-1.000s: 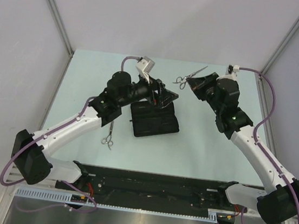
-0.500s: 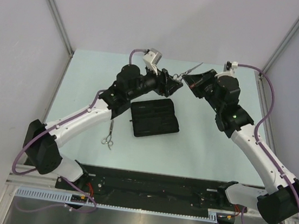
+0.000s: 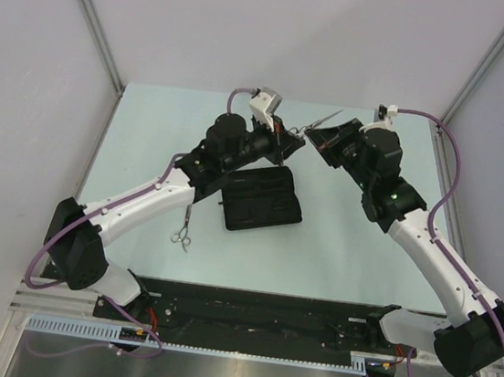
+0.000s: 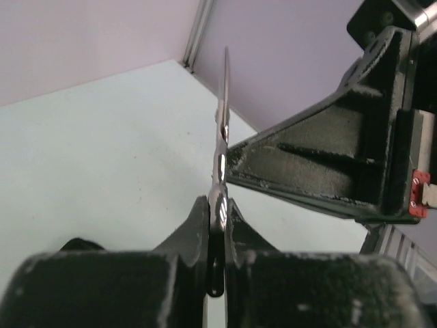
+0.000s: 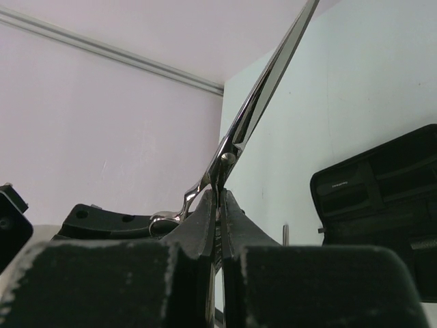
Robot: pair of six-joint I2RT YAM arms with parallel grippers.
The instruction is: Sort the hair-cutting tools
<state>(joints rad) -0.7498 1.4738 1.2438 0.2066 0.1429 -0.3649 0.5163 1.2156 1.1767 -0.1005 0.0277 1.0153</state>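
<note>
Top external view shows both my arms reaching to the far middle of the desk (image 3: 148, 139), where my left gripper (image 3: 287, 140) and my right gripper (image 3: 320, 140) meet tip to tip around one pair of scissors (image 3: 328, 120), lifted off the surface with its blades slanting away toward the far right corner. From the left wrist camera, my left gripper (image 4: 217, 208) has its fingers drawn narrow, pinching the thin silver metal of the scissors (image 4: 223, 109) between them, the blades standing up past the tips; one finger (image 4: 321, 171) of my right gripper comes in from the right and touches the same metal just above my left fingertips. From the right wrist camera, my right gripper (image 5: 218, 201) is likewise clamped tight on the scissors (image 5: 263, 96) just below the pivot screw, a ring handle curling off to the left and the closed blades running up and to the right. So both grippers hold this one pair at once. A flat black case (image 3: 260, 199) lies on the desk just nearer than the two grippers, under my left forearm's far end. The other scissors (image 3: 182, 232) lie flat on the desk well apart, to the near left of the case, beside my left arm
</note>
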